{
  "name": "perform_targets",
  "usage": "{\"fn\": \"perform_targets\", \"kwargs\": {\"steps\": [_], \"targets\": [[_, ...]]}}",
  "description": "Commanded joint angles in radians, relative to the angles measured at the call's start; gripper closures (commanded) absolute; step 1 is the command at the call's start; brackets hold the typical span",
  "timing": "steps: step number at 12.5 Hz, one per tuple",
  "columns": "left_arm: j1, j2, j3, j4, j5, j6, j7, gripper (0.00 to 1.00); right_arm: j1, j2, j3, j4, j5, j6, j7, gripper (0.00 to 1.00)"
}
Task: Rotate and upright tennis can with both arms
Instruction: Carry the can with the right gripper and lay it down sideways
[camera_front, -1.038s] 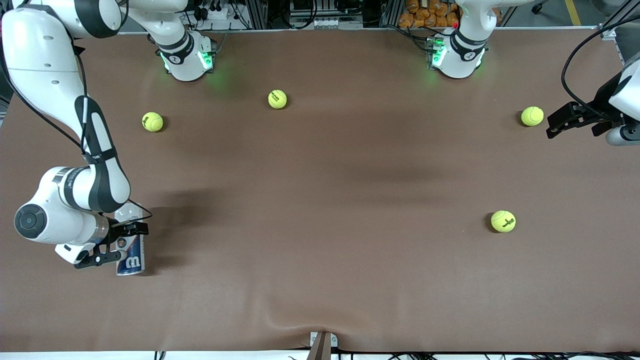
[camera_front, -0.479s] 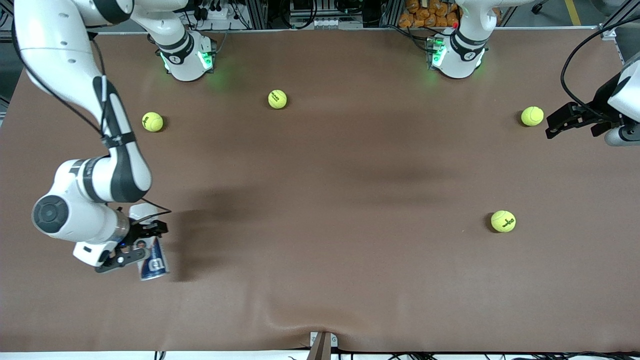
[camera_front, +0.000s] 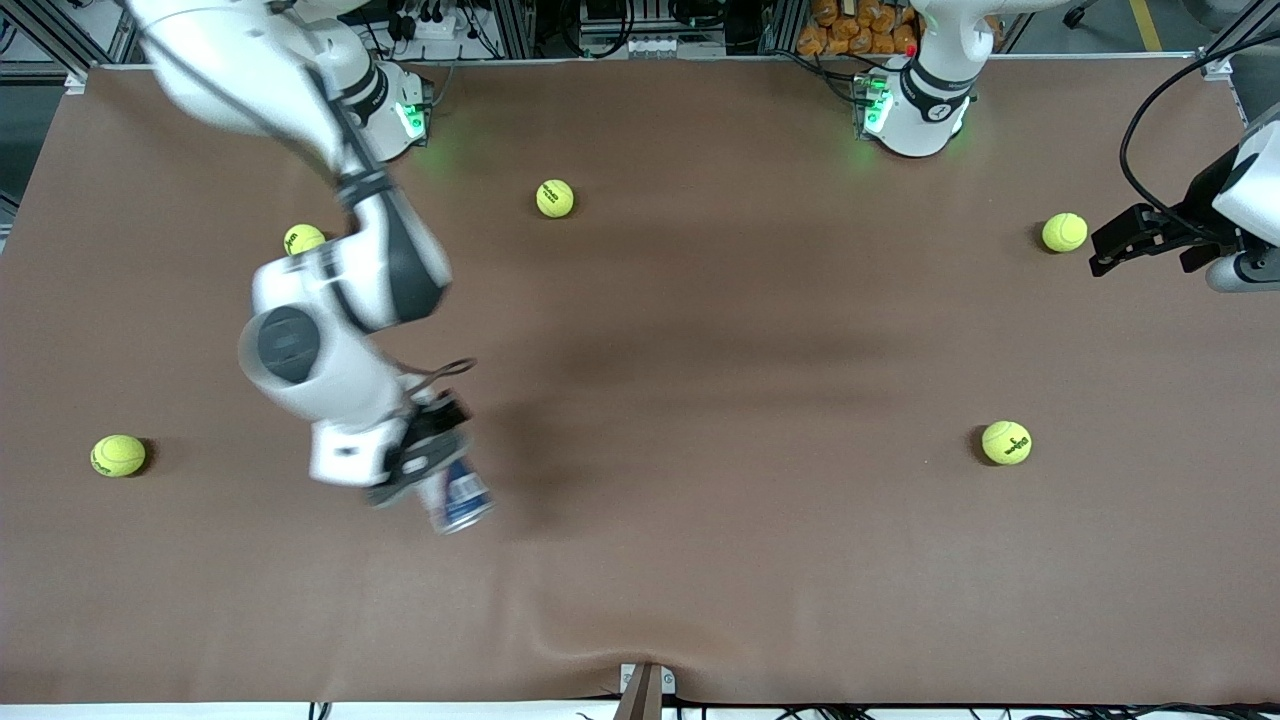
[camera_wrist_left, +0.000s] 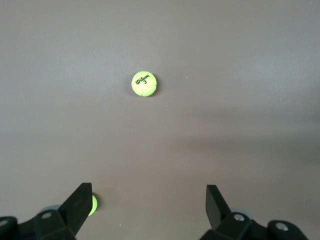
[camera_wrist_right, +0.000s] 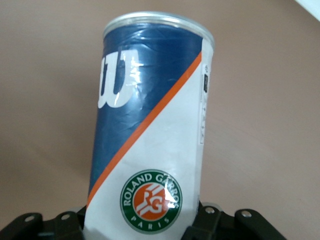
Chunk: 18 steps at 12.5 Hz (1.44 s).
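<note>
Front view: my right end effector (camera_front: 425, 468) is clamped on the tennis can (camera_front: 455, 497), up over the worktop (camera_front: 700, 400) w/ its long axis tilted, free end sticking out past my fingers. Left end effector (camera_front: 1105, 252) waits wide apart, well away by the left arm's end, so right is nearer.

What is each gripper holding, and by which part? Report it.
The right gripper is shut on the tennis can, gripping near its white-labelled end. The left gripper waits open, holding nothing.
</note>
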Motion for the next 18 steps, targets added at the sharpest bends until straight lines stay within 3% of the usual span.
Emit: {"fn": "perform_targets", "kwargs": {"steps": [1,4,9,12,17,18], "targets": [[0.009,0.009,-0.011,0.022,0.012,-0.019,0.009,0.00,0.144,0.006,-0.016,-0.007,-0.042,0.040,-0.013,0.41],[0.011,0.011,-0.011,0.021,0.010,-0.019,0.009,0.00,0.267,0.036,-0.016,-0.012,-0.047,0.141,-0.103,0.41],[0.008,0.024,-0.009,0.024,0.012,-0.019,0.005,0.00,0.289,0.152,-0.013,-0.015,-0.029,0.458,-0.416,0.41],[0.009,0.026,-0.011,0.022,0.010,-0.022,-0.005,0.00,0.329,0.215,0.003,-0.016,-0.030,0.492,-0.511,0.41],[0.012,0.050,-0.009,0.025,0.008,-0.039,-0.002,0.00,0.375,0.330,0.005,-0.018,-0.030,0.661,-0.507,0.40],[0.011,0.052,-0.009,0.025,0.010,-0.039,0.004,0.00,0.384,0.335,0.005,-0.018,-0.030,0.661,-0.503,0.32]]}}
